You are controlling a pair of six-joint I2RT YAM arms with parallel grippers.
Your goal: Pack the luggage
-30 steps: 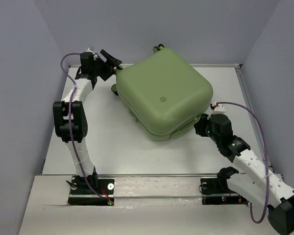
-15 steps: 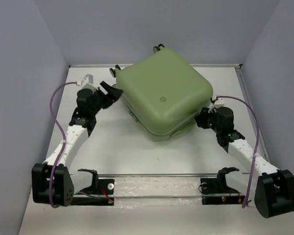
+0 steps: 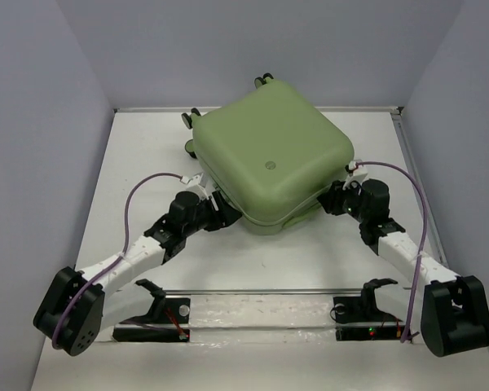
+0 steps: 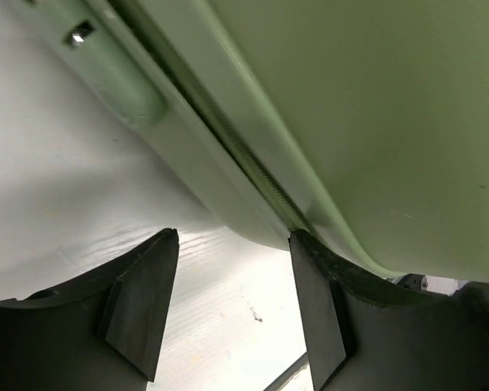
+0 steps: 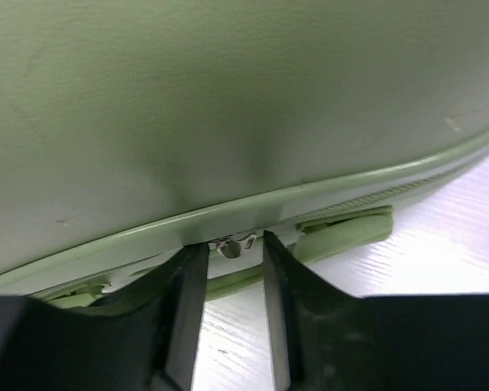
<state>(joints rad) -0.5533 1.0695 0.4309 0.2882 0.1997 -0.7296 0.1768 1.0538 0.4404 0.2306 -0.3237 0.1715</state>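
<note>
Suitcase: the green suitcase [image 3: 269, 155] lies shut on the worktop [image 3: 138, 171], toward the back and centre.
Left gripper [image 4: 232, 238]: it has swung from the case's far left corner down to the near left edge, and its jaws have drawn in — apart now, nothing between them, the zip seam [image 4: 253, 175] just ahead.
Right gripper [image 5: 232, 254]: narrow, fingers flanking the zip pull [image 5: 232, 244] (pinched or not, I cannot tell).
Meaning: probably zipping or unzipping next — both arms now at the seam.
</note>
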